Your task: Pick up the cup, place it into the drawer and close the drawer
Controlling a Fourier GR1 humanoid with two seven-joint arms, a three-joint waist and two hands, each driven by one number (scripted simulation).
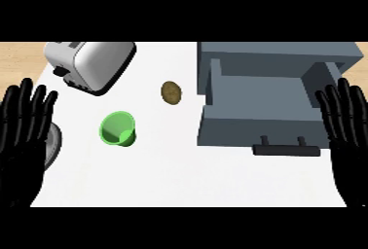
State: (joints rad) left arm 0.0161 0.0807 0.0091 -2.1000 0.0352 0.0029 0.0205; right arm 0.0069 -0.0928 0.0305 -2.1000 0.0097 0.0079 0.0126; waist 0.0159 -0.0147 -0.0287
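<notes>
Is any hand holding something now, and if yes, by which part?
Nothing is held. The left hand and right hand are both open at the edges; the cup stands alone on the counter.

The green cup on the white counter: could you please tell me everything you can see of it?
The green cup is a small, glossy, plastic-looking cup with a bright rim and a darker inside that looks empty. It stands apart on the white counter, its mouth facing up towards the view. It lies left of the open grey drawer, below the toaster, lower left of a brown, potato-like object. Nothing touches it; neither hand holds it.
</notes>
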